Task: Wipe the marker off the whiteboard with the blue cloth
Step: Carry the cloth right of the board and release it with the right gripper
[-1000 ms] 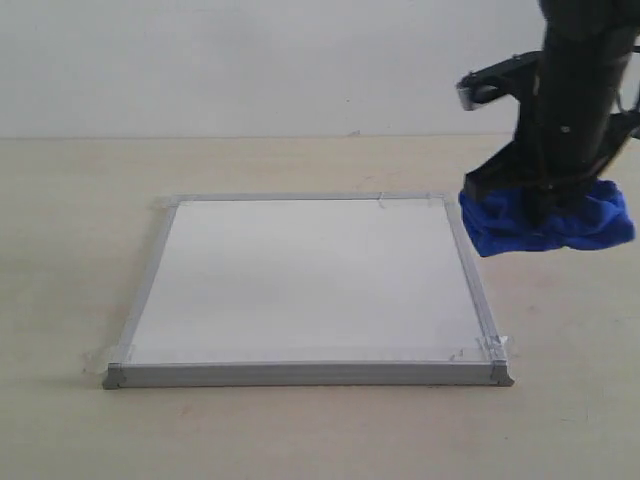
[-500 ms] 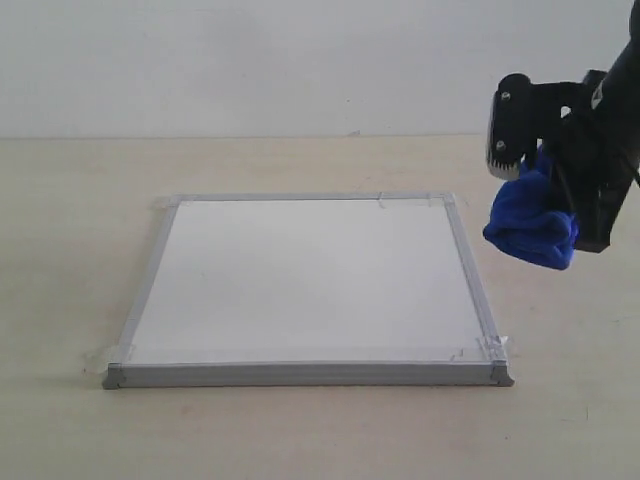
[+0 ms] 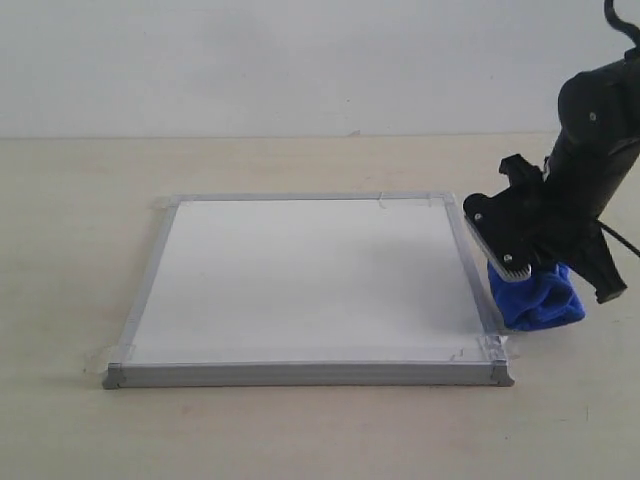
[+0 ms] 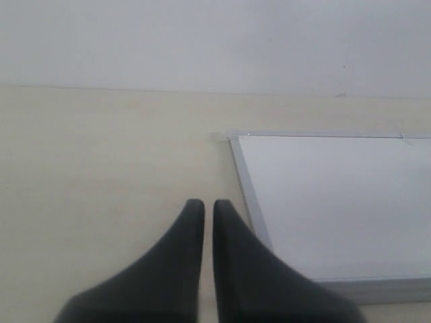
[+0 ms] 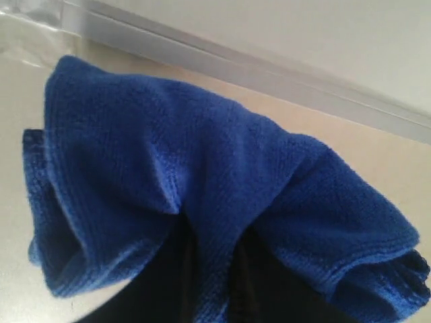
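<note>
Jaws, right gripper [image 3: 528,268]: pinched on bunched blue cloth [image 3: 540,302], folds draped over dark fingers [image 5: 161,296].
Jaws, left gripper [image 4: 203,204]: pressed almost together, thin slit between, nothing held.
Right arm: entering from upper right of exterior view, wrist bent, gripper tilted down toward table [image 3: 300,430].
Cloth: low, just beside right frame of whiteboard [image 3: 300,280], near front right corner; contact with table not determinable.
Left gripper: over bare table, beside one side frame of whiteboard, pointed toward wall.
</note>
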Action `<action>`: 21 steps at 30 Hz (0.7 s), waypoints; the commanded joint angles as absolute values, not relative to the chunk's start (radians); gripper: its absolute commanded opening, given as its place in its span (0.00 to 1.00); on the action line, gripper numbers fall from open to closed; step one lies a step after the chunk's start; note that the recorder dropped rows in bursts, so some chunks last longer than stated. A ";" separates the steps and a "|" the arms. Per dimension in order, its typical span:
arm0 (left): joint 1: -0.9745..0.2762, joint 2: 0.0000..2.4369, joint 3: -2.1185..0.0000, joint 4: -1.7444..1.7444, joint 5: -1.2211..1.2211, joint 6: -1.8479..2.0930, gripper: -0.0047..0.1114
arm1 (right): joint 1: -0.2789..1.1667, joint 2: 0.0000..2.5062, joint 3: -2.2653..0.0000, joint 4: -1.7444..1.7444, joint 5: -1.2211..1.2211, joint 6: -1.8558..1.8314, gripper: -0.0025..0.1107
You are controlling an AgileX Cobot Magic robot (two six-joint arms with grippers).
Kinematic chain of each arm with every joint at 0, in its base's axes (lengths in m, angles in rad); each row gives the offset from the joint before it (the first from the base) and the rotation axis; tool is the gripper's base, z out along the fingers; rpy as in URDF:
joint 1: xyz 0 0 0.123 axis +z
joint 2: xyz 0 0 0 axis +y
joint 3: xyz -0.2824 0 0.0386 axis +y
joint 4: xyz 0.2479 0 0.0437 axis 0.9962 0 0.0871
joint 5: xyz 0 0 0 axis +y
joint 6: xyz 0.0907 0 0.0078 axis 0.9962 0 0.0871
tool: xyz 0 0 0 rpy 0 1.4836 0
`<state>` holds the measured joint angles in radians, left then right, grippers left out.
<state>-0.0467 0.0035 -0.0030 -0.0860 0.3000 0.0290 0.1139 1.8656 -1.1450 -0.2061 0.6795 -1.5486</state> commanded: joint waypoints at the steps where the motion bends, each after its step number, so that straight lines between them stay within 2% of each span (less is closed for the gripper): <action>1: -0.044 0.000 0.000 -0.085 0.293 0.031 0.08 | 0.109 1.919 -1.140 -0.214 0.667 -1.592 0.02; 21: -0.044 0.000 0.000 -0.085 0.293 0.031 0.08 | 0.109 1.947 -1.140 -0.097 0.530 -1.594 0.02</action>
<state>-0.0467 0.0035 -0.0030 -0.0860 0.3000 0.0290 0.1101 1.9447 -1.1450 -0.1351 0.5605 -1.6084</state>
